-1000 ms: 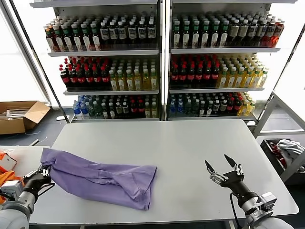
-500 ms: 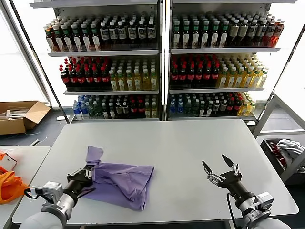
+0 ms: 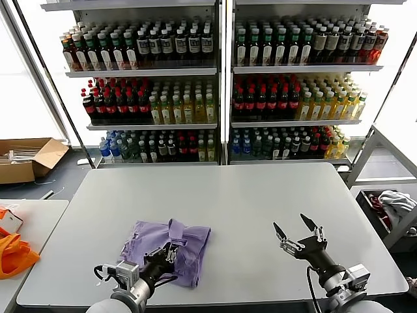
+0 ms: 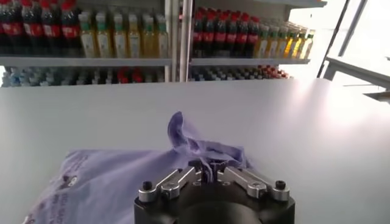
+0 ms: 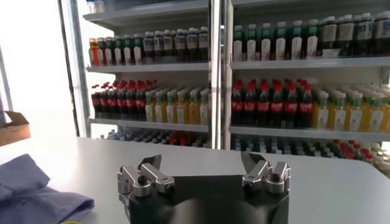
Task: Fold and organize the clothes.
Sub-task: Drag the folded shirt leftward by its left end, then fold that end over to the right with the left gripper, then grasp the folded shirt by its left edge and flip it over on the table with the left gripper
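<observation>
A lavender T-shirt (image 3: 171, 242) lies bunched in a loose fold on the grey table (image 3: 234, 195), near its front left. My left gripper (image 3: 168, 253) is starting to open on a pinch of the shirt's fabric over its middle; the left wrist view shows the cloth (image 4: 122, 176) between the slightly open jaws (image 4: 208, 170). My right gripper (image 3: 296, 229) is open and empty, held above the table's front right, well apart from the shirt. The right wrist view shows its spread jaws (image 5: 204, 165) and the shirt (image 5: 36, 195) off to the side.
Shelves of bottled drinks (image 3: 221, 85) stand behind the table. Orange fabric (image 3: 12, 251) lies on a side table at the left. A cardboard box (image 3: 26, 158) sits on the floor at the back left. A bin with a white-grey cloth heap (image 3: 391, 202) is at the right.
My left gripper has dragged the shirt's left end to the right, over the rest of the shirt, bunching it into a shorter fold. The right gripper has shifted slightly.
</observation>
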You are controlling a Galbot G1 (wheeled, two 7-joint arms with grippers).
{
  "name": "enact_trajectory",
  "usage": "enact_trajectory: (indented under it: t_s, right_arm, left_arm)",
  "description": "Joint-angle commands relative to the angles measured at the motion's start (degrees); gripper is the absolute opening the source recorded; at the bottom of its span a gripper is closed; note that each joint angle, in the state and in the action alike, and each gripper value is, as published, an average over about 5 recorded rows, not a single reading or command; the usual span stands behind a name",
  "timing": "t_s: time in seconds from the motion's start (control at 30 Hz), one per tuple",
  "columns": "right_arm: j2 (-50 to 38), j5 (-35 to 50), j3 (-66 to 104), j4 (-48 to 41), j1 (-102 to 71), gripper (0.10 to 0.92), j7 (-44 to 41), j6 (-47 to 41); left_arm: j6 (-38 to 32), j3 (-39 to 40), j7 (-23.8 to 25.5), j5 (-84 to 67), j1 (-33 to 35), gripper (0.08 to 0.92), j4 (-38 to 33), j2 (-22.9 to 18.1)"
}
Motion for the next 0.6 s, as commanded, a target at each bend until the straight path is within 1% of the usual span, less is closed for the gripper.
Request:
enact_trajectory:
  t_s: [0.03,0.17,0.27,0.33,0.37,0.43,0.53,0.6]
  right_arm:
    - [0.2,-0.4,-0.4,0.2,-0.2,0.823,-0.1,-0.1]
    - [0.3,-0.4,-0.4,0.2,-0.2,0.823,-0.2,0.1]
    - [0.2,-0.2,-0.3,0.1,-0.2,0.823,-0.3,0.2]
    - [0.2,-0.1,-0.2,0.0,-0.1,0.823,-0.4,0.3]
    - [0.1,0.0,-0.2,0.0,-0.1,0.823,-0.4,0.3]
    - [0.2,0.0,-0.3,-0.1,-0.1,0.823,-0.5,0.5]
    - [0.0,0.1,-0.4,-0.4,0.0,0.823,-0.6,0.7]
    - [-0.1,0.2,-0.4,-0.7,0.0,0.823,-0.7,0.9]
  left_arm:
    - [-1.0,4.6,-1.0,2.0,-2.0,0.28,0.9,-4.1]
    - [-1.7,1.3,0.8,0.1,0.8,0.402,-3.5,-2.4]
    - [-1.6,-3.4,1.8,-2.3,3.2,0.488,-8.1,-0.2]
    - [-1.2,-7.9,1.1,-3.3,3.6,0.54,-9.4,1.2]
    - [-1.0,-10.5,0.8,-3.7,3.5,0.575,-9.2,1.7]
    - [-0.3,-16.2,1.5,-3.9,3.5,0.627,-6.4,2.9]
    - [-0.5,-22.5,5.2,-3.4,4.3,0.714,0.1,4.4]
    - [-1.7,-24.2,7.6,-2.9,5.0,0.769,4.3,5.2]
